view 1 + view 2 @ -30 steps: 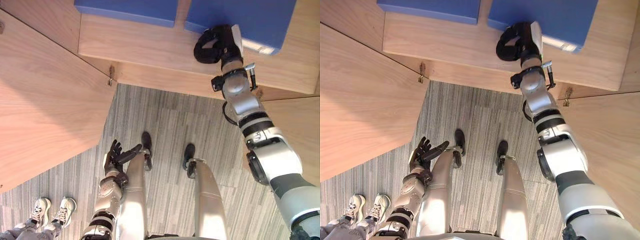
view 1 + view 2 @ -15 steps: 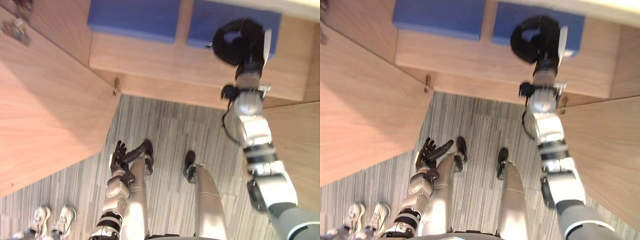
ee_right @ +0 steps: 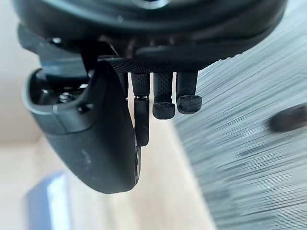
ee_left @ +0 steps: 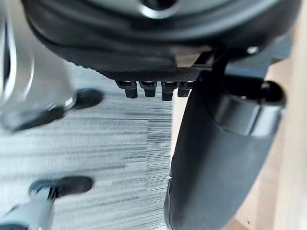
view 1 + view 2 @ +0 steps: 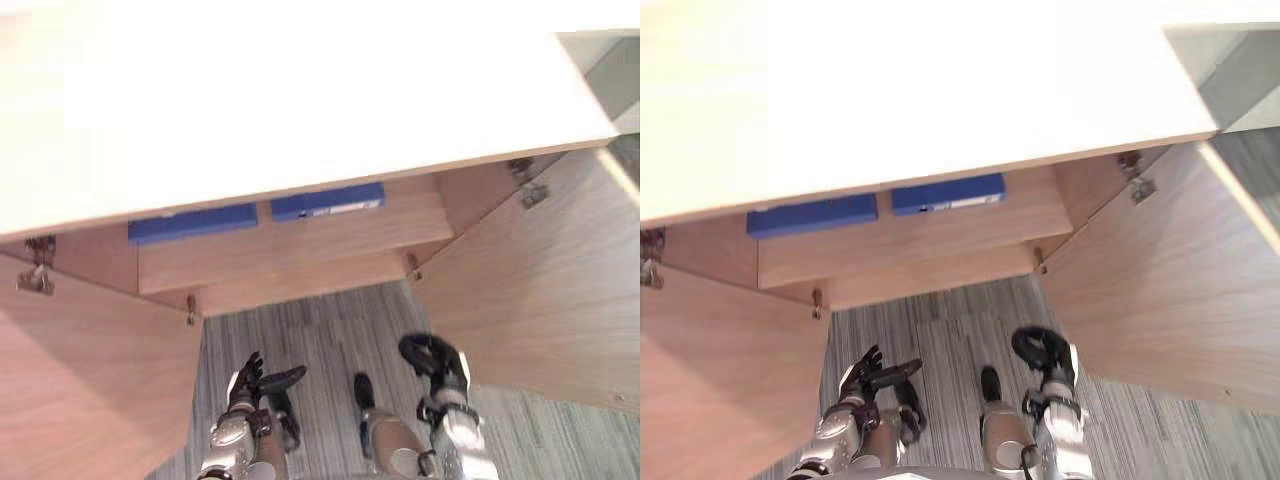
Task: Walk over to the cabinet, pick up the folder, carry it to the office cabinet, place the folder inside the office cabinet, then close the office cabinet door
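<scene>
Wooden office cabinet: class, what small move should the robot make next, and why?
Probably bring the right hand to the open right-hand wooden door and push it shut: the right blue folder lies on the wooden shelf, and that hand, fingers curled, holds nothing.

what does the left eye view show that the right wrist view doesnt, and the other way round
Left eye view: the cabinet top, the left door and right door both open, the left folder and right folder on the shelf, and the left hand low over the carpet, its fingers straight. Right wrist view: a close look at the right hand, its fingers curled and holding nothing. Both: the right hand itself, the grey striped carpet, cabinet wood, and some blue, likely a folder.
</scene>
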